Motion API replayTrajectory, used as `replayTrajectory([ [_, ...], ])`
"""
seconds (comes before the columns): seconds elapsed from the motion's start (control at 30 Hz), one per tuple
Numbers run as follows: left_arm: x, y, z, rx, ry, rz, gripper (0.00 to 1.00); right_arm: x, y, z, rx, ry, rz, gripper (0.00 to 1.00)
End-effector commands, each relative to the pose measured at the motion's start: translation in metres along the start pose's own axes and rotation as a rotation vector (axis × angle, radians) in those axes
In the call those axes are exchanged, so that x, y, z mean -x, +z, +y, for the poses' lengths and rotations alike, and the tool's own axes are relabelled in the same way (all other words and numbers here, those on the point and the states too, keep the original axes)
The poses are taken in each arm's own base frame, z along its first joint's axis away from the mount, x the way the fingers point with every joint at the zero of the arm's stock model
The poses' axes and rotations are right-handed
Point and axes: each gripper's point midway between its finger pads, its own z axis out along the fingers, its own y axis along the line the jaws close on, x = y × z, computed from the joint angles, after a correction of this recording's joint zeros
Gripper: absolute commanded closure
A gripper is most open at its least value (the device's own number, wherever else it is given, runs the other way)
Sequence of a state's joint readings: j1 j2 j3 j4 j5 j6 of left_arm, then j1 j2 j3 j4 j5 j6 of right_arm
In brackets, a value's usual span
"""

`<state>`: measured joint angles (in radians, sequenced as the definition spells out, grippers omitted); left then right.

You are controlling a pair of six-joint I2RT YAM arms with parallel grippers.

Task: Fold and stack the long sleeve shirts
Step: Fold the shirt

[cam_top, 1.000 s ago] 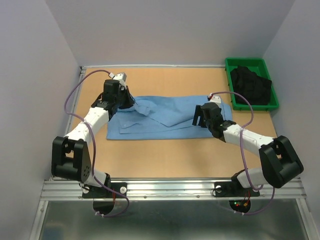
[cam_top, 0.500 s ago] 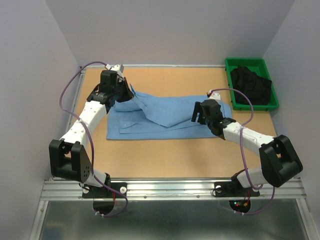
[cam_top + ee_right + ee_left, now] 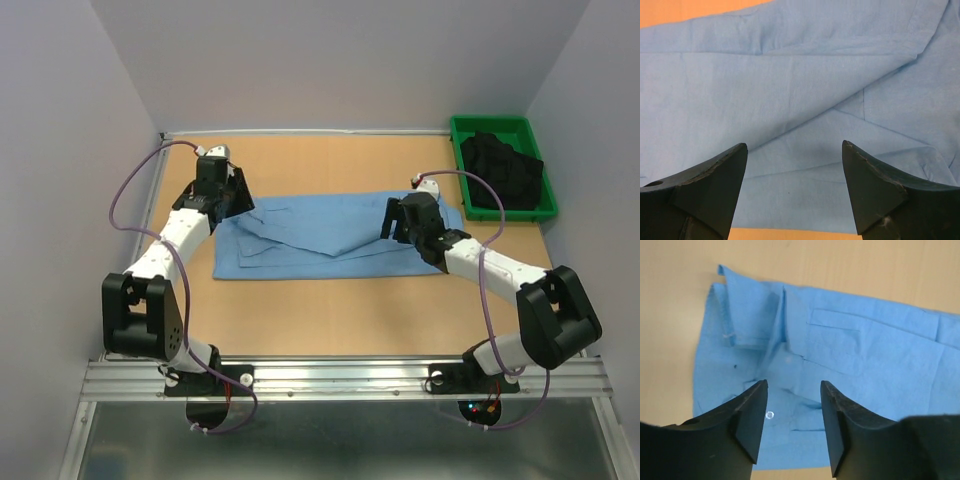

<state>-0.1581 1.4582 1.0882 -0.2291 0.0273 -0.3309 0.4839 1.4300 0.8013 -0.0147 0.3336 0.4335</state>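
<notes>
One of the long sleeve shirts (image 3: pixel 330 238), light blue, lies partly folded as a long band across the middle of the table. My left gripper (image 3: pixel 238 203) hovers over its left end, where the collar and button placket (image 3: pixel 790 347) show. The left wrist view has the left gripper (image 3: pixel 794 390) open, with only the shirt (image 3: pixel 870 360) below the gap. My right gripper (image 3: pixel 392 228) is above the shirt's right part. In the right wrist view the right gripper (image 3: pixel 795 147) is wide open over flat cloth (image 3: pixel 790 75), holding nothing.
A green bin (image 3: pixel 480 126) holding dark cloth (image 3: pixel 500 170) stands at the back right corner. The tan table (image 3: pixel 330 315) is walled at the left, back and right. Both arms' bases sit at the near edge.
My left gripper had a fold of the shirt's left end lifted, carried it back and left, then opened; that cloth now lies flat. The right arm shifted slightly.
</notes>
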Motion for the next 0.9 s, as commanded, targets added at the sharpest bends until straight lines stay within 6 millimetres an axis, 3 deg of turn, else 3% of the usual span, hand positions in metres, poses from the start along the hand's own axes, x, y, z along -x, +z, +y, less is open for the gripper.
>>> replayTrajectory([
  [0.0, 0.029, -0.012, 0.023, 0.08, 0.006, -0.12, 0.39, 0.048, -0.002, 0.016, 0.068, 0.058, -0.081, 0.19],
  [0.13, 0.043, -0.032, 0.019, 0.054, 0.003, -0.175, 0.33, 0.06, -0.007, 0.03, 0.146, 0.074, -0.059, 0.19],
  [0.2, 0.053, -0.041, -0.008, -0.078, -0.006, -0.219, 0.37, 0.064, -0.009, 0.053, 0.241, 0.106, -0.03, 0.19],
  [0.33, 0.047, -0.026, -0.057, -0.276, -0.012, -0.202, 0.42, 0.07, -0.011, 0.104, 0.476, 0.174, 0.035, 0.19],
  [0.37, 0.039, -0.015, -0.072, -0.331, -0.021, -0.178, 0.44, 0.06, -0.009, 0.119, 0.555, 0.182, 0.085, 0.19],
  [0.4, 0.035, -0.008, -0.077, -0.357, -0.031, -0.167, 0.45, 0.068, -0.008, 0.132, 0.623, 0.198, 0.056, 0.2],
  [0.47, 0.03, 0.007, -0.081, -0.386, -0.069, -0.163, 0.5, 0.057, -0.006, 0.153, 0.716, 0.237, 0.094, 0.2],
  [0.53, 0.019, 0.025, -0.082, -0.395, -0.112, -0.124, 0.53, 0.061, -0.01, 0.174, 0.814, 0.266, 0.084, 0.2],
  [0.67, 0.0, 0.051, -0.069, -0.338, -0.164, -0.095, 0.57, 0.036, -0.005, 0.205, 0.922, 0.271, 0.134, 0.19],
  [0.77, -0.017, 0.07, -0.052, -0.266, -0.18, -0.067, 0.57, 0.013, -0.001, 0.218, 0.968, 0.254, 0.172, 0.19],
  [0.83, -0.03, 0.081, -0.04, -0.234, -0.2, -0.037, 0.58, 0.0, 0.007, 0.215, 0.953, 0.267, 0.191, 0.19],
  [0.87, -0.037, 0.084, -0.034, -0.216, -0.211, -0.018, 0.58, -0.009, 0.018, 0.203, 0.897, 0.281, 0.192, 0.19],
])
